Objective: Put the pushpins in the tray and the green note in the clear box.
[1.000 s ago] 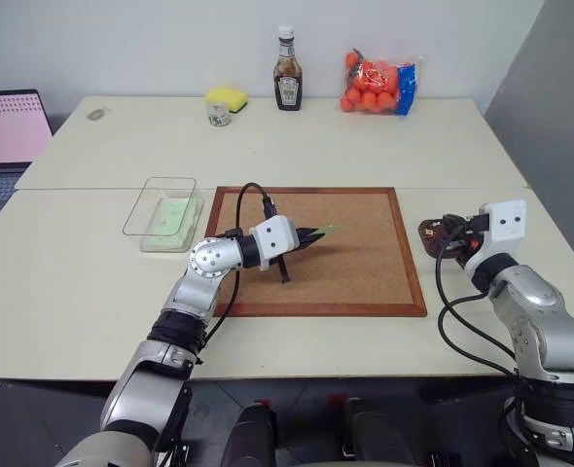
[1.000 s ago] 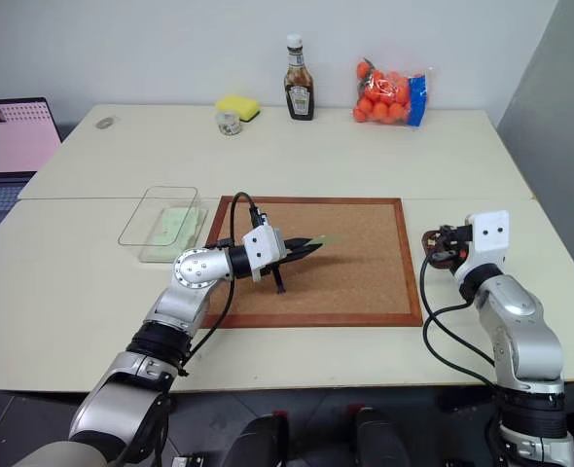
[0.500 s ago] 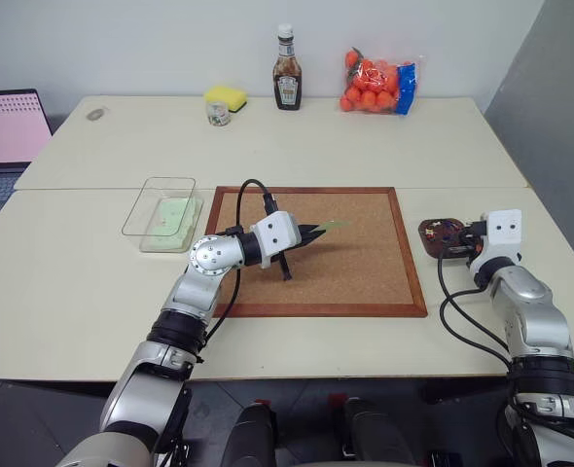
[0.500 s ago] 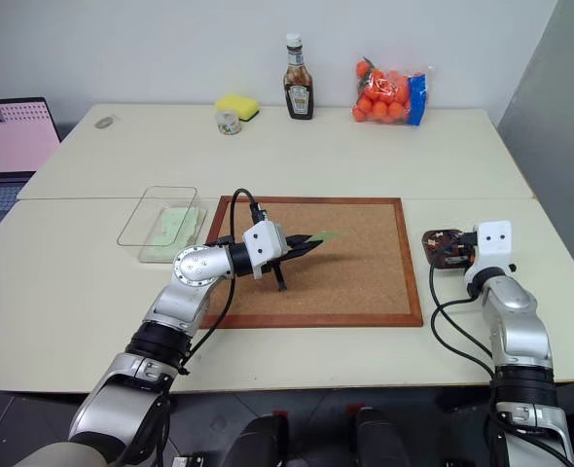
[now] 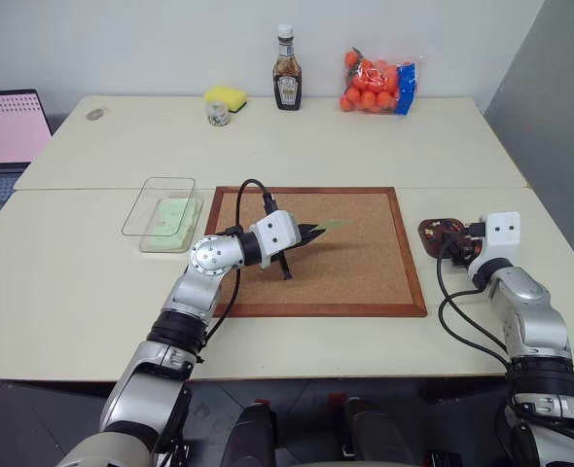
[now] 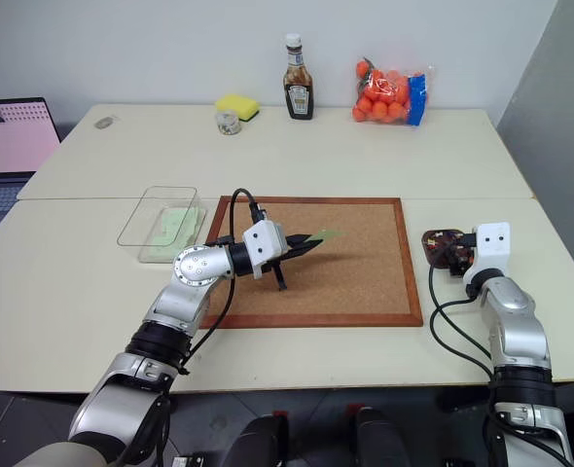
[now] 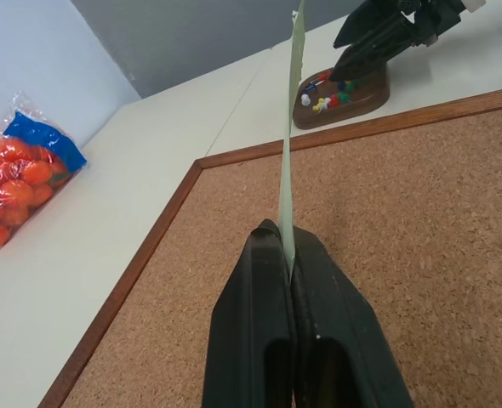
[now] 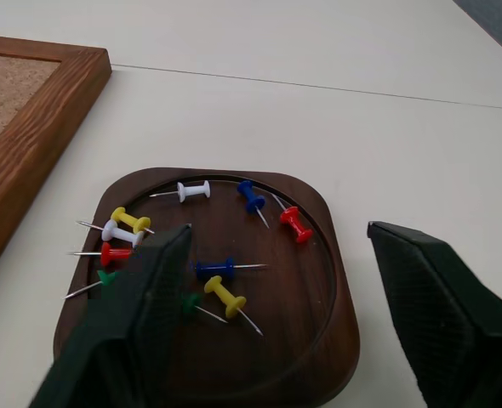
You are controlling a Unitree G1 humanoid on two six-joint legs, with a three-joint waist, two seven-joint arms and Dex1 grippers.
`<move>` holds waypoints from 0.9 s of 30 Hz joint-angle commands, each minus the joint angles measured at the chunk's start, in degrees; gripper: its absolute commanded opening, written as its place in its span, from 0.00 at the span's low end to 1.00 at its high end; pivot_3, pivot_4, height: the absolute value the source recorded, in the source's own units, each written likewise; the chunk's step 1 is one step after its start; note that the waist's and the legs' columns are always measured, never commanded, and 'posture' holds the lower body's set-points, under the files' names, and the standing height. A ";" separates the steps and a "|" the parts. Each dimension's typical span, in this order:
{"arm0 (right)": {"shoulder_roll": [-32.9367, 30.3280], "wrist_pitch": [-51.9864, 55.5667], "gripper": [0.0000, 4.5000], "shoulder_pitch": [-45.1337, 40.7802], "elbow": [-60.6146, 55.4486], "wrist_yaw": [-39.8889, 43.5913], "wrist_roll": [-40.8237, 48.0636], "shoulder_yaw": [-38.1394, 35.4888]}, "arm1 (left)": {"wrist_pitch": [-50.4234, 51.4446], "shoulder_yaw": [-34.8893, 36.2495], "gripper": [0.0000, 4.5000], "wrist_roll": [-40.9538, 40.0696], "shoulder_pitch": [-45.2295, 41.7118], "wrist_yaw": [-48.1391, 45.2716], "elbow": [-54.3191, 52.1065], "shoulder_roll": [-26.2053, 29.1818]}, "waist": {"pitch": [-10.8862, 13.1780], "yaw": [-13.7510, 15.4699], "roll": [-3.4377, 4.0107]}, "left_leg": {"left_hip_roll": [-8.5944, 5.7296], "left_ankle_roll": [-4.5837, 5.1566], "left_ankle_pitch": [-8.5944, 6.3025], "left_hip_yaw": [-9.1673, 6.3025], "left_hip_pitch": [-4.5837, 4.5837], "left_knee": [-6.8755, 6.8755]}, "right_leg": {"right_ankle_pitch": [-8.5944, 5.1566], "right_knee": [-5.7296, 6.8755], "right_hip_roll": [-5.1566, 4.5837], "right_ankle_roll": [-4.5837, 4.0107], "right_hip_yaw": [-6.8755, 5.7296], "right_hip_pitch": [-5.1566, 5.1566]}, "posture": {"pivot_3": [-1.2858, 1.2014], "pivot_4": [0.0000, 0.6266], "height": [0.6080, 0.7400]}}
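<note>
My left gripper hovers over the corkboard, shut on the green note, which sticks out edge-on past the fingertips. Left of the board lies the clear box, with a pale green slip resting inside it. The tray, a dark brown dish, sits on the table right of the board. Several coloured pushpins lie in it. My right gripper stands open just above the tray's near edge, nothing between its fingers.
Along the far edge of the table stand a sauce bottle, a bag of oranges, a yellow sponge and a small jar. A laptop sits at the far left.
My right gripper has sunk a little over the tray and opened its fingers. The left arm and the green note have kept still.
</note>
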 commanded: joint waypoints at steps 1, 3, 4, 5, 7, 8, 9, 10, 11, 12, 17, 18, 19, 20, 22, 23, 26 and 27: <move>-0.18 -0.69 0.90 0.02 -5.19 0.30 1.09 -1.63 | -0.81 0.98 0.00 -0.43 -1.40 1.23 -0.33 0.14 | 0.00 0.00 0.00 | 0.00 0.00 0.00 0.00 0.00 0.00 | 0.00 0.00 0.00 0.00 0.00 0.00 | 0.52 0.24 1.00; -0.25 -0.51 0.90 0.47 -7.34 0.38 1.57 -2.13 | -0.78 1.14 0.00 -0.35 -1.55 1.76 -0.28 0.24 | 0.00 0.00 0.00 | 0.00 0.00 0.00 0.00 0.00 0.00 | 0.00 0.00 0.00 0.00 0.01 0.00 | 0.52 0.24 1.00; -0.24 -0.38 0.90 0.67 -8.29 0.42 1.76 -2.33 | -0.73 1.22 0.00 -0.32 -1.61 1.98 -0.29 0.30 | 0.00 0.00 0.00 | 0.00 0.00 0.00 0.00 0.00 0.00 | 0.00 0.00 0.00 0.00 0.00 0.00 | 0.52 0.24 1.00; -0.24 0.19 0.90 1.23 -10.80 0.55 2.21 -2.52 | -0.12 1.70 0.00 -0.33 -1.80 2.79 -0.47 0.39 | 0.00 0.01 0.00 | 0.00 0.00 0.00 0.00 0.00 0.00 | 0.00 0.00 0.00 0.00 0.00 0.00 | 0.52 0.24 1.00; -0.38 2.37 0.90 2.53 -16.74 1.04 3.26 -2.31 | 1.98 3.05 0.00 -0.59 -2.37 4.87 -1.29 0.61 | 0.00 0.03 0.00 | 0.00 0.00 0.00 -0.03 -0.02 0.00 | 0.00 0.00 0.00 0.00 0.01 0.00 | 0.52 0.24 1.00; -0.26 3.25 0.90 3.06 -19.20 1.22 3.82 -2.10 | 2.87 3.61 0.00 -0.56 -2.56 5.86 -1.82 0.87 | 0.00 0.00 0.00 | 0.01 0.00 0.00 -0.05 -0.02 0.00 | 0.00 0.00 0.00 0.00 0.02 0.00 | 0.52 0.24 1.00; -0.05 4.36 0.90 3.45 -21.57 1.61 4.78 -1.74 | 3.96 4.24 0.00 -0.59 -2.69 6.76 -2.63 1.19 | 0.00 -0.04 0.00 | 0.02 0.00 0.00 -0.06 -0.02 0.00 | 0.00 0.00 0.00 0.00 0.02 0.00 | 0.52 0.24 1.00; -0.04 5.21 0.90 3.78 -24.74 3.44 6.28 -0.27 | 6.41 5.61 0.00 -0.72 -2.87 8.46 -4.50 1.77 | 0.00 -0.05 0.00 | 0.02 0.00 0.00 -0.06 -0.02 0.00 | 0.00 0.00 0.01 0.00 0.01 0.00 | 0.52 0.24 1.00; -0.04 5.81 0.90 3.99 -27.53 5.45 7.80 1.26 | 8.73 6.89 0.00 -0.84 -3.00 9.94 -6.29 2.34 | 0.01 -0.09 0.01 | 0.02 0.00 0.00 -0.06 -0.01 0.01 | 0.00 0.01 0.01 0.00 -0.01 0.00 | 0.52 0.24 1.00; -0.18 6.84 0.90 3.89 -30.13 7.76 9.41 3.22 | 11.59 8.13 0.00 -0.94 -3.03 11.25 -8.44 3.17 | 0.01 -0.15 0.01 | 0.03 0.00 0.00 -0.07 -0.01 0.01 | 0.00 0.02 0.01 0.00 0.00 -0.01 | 0.52 0.24 1.00; -1.38 8.98 0.90 0.13 -35.07 17.76 12.84 12.72 | 25.61 12.72 0.00 -1.24 -1.02 16.05 -19.04 6.43 | 0.02 -0.52 0.02 | 0.12 0.00 0.00 -0.15 -0.01 0.00 | 0.00 0.03 0.09 0.00 -0.03 -0.03 | 0.52 0.24 1.00; -1.89 8.98 0.90 -1.13 -34.84 19.80 12.37 15.20 | 28.55 13.73 0.00 -1.35 -0.22 16.97 -21.19 7.08 | 0.02 -0.32 0.02 | 0.10 0.00 0.00 -0.15 -0.02 0.00 | 0.00 0.02 0.09 0.00 -0.03 -0.03 | 0.52 0.24 1.00; -2.11 8.28 0.90 -2.69 -33.85 21.98 11.38 17.84 | 31.55 14.96 0.00 -1.23 0.82 18.21 -23.46 7.69 | 0.03 -0.40 0.02 | 0.08 0.00 0.00 -0.15 0.01 0.01 | 0.00 0.01 0.06 0.00 -0.05 0.01 | 0.52 0.24 1.00; -1.96 7.67 0.90 -4.17 -32.66 23.57 10.71 19.82 | 34.29 15.95 0.00 -1.21 1.86 19.24 -25.64 8.25 | 0.03 -0.57 0.02 | 0.08 -0.01 0.00 -0.08 0.01 0.02 | 0.00 0.01 0.06 0.01 -0.04 -0.01 | 0.52 0.24 1.00; -0.52 6.25 0.90 -7.80 -29.27 25.94 9.97 22.80 | 40.26 18.04 0.00 -1.61 4.37 21.13 -30.16 9.13 | 0.04 -0.56 0.00 | 0.07 -0.01 0.00 -0.10 0.02 0.03 | 0.01 0.01 0.03 0.02 -0.04 0.00 | 0.52 0.24 1.00; 0.40 5.78 0.90 -9.80 -27.43 27.04 9.89 23.94 | 42.98 19.09 0.00 -1.65 5.86 21.99 -32.07 9.60 | 0.04 -0.52 0.00 | 0.08 -0.01 0.00 -0.13 0.02 0.03 | 0.01 0.00 0.03 0.01 -0.05 0.00 | 0.52 0.24 1.00; 2.67 4.31 0.90 -15.23 -21.94 30.07 8.76 26.85 | 49.25 22.06 0.00 -1.58 9.57 24.44 -35.08 10.81 | 0.08 -0.54 -0.04 | 0.11 -0.01 0.00 -0.18 0.02 0.02 | 0.01 0.01 0.05 0.01 -0.03 -0.01 | 0.52 0.24 1.00; 3.50 4.05 0.90 -17.11 -19.95 30.79 8.25 27.56 | 50.95 23.07 0.00 -1.56 10.50 25.49 -35.54 10.98 | 0.08 -0.44 -0.06 | 0.10 -0.01 0.00 -0.20 0.01 0.02 | 0.01 0.03 0.04 0.01 -0.04 -0.01 | 0.52 0.24 1.00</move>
